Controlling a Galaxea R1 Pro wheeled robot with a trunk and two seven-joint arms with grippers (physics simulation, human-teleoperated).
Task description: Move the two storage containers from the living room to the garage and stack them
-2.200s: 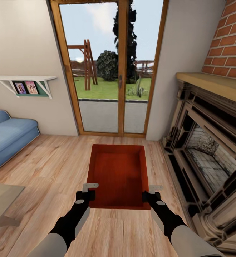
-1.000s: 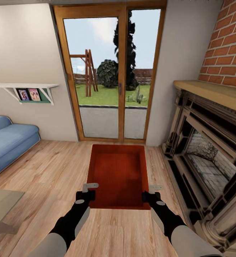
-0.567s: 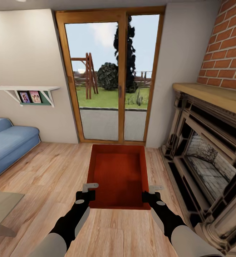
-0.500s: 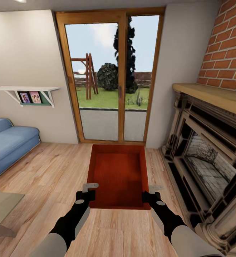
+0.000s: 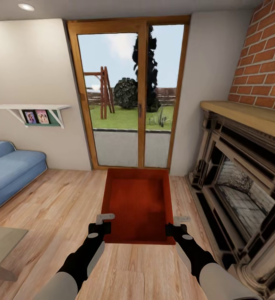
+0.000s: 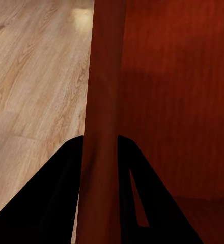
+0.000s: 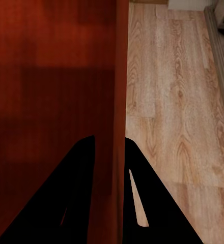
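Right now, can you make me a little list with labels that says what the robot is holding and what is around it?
room: living room with wood plank floor
held thing: orange-red storage container, open top, nothing inside
left gripper: shut on the container's left wall
right gripper: shut on the container's right wall
ahead: wood-framed glass doors
robot's left: blue sofa
robot's right: stone fireplace
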